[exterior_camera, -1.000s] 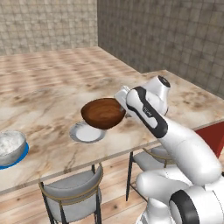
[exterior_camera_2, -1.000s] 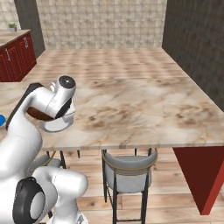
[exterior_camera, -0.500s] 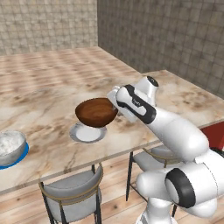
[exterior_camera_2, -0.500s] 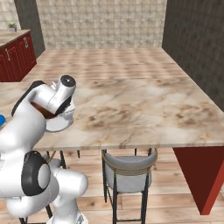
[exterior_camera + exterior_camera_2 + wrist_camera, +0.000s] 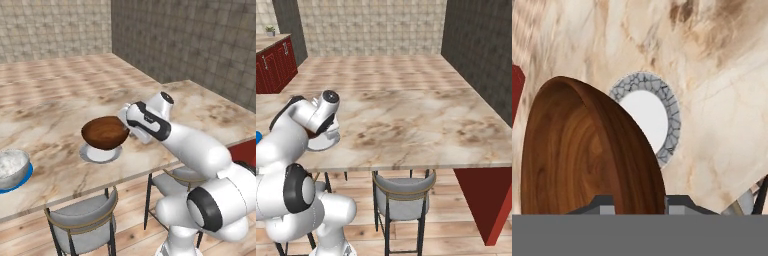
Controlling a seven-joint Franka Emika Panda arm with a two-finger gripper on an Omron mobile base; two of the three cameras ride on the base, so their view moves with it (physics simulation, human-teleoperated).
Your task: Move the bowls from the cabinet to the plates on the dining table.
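Note:
My gripper (image 5: 125,128) is shut on the rim of the dark brown bowl (image 5: 105,133), holding it tilted just above the pale grey plate (image 5: 100,154) near the front edge of the dining table (image 5: 50,100). In the hand view the brown bowl (image 5: 587,155) stands on edge between my fingertips, with the grey plate (image 5: 644,112) behind it and the gripper (image 5: 639,202) at its rim. At the left, the grey-white marbled bowl (image 5: 12,167) sits on the blue plate (image 5: 24,179). From the right base view, my arm covers part of the grey plate (image 5: 323,142). The cabinet is far off at the left in that view.
Grey chairs (image 5: 85,220) (image 5: 403,192) are tucked under the table's front edge. A red panel (image 5: 486,200) stands at the table's right end. A red-fronted counter (image 5: 273,67) stands far off at the left. A light beige tiled wall closes the back.
The arm has carried the brown bowl a little to the left and slightly down, so it now hangs over the grey plate. The grip is unchanged.

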